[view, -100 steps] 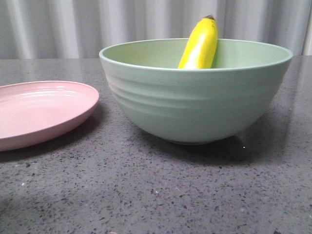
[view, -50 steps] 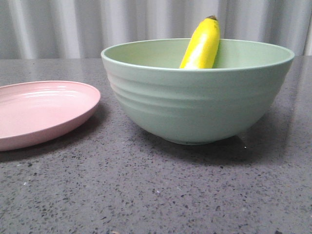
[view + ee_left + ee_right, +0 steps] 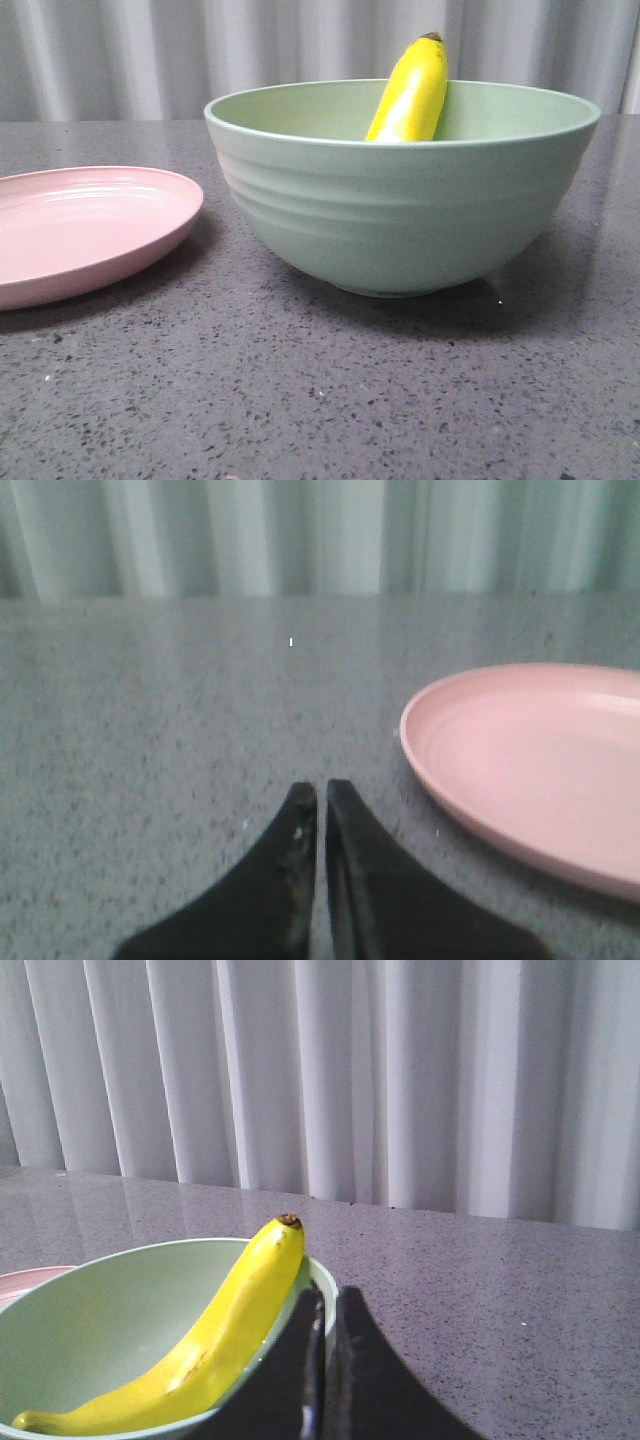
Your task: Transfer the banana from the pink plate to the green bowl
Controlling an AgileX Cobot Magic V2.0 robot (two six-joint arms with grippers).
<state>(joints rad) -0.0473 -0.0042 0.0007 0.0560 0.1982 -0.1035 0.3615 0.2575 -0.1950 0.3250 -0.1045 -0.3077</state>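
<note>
The yellow banana (image 3: 410, 95) leans inside the green bowl (image 3: 400, 220), its dark tip sticking up over the far rim. In the right wrist view the banana (image 3: 220, 1340) lies curved along the inner wall of the bowl (image 3: 90, 1320). The pink plate (image 3: 80, 230) sits left of the bowl with nothing on it. My right gripper (image 3: 333, 1295) is shut and holds nothing, just outside the bowl's rim near the banana's upper end. My left gripper (image 3: 321, 788) is shut and holds nothing, low over the table beside the pink plate (image 3: 530, 760). Neither gripper shows in the front view.
The plate and bowl stand on a dark grey speckled tabletop (image 3: 320, 400). A pale pleated curtain (image 3: 150, 50) hangs along the far edge of the table.
</note>
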